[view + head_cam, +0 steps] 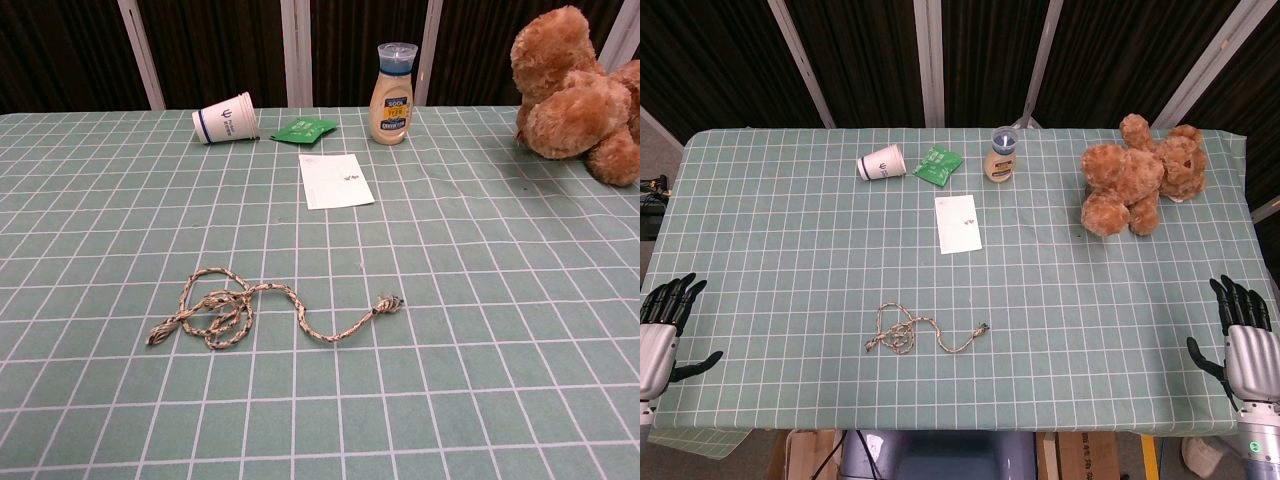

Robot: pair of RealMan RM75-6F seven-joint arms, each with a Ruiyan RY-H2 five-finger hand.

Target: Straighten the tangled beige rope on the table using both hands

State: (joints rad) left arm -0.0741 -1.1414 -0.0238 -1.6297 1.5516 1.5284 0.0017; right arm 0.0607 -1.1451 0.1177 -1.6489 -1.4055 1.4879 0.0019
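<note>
The beige rope [910,331] lies on the green checked tablecloth near the front middle, knotted in loops at its left part, with a frayed tail [982,326] running right. In the chest view the rope [235,308] shows the same tangle, its frayed end [388,304] to the right. My left hand [662,330] hovers over the table's front left corner, fingers spread, holding nothing. My right hand [1240,340] is at the front right corner, fingers apart and empty. Both hands are far from the rope. Neither hand appears in the chest view.
At the back stand a tipped white paper cup [881,163], a green packet [937,165] and a bottle [1003,155]. A white card [958,223] lies mid-table. A brown teddy bear [1140,175] sits at the back right.
</note>
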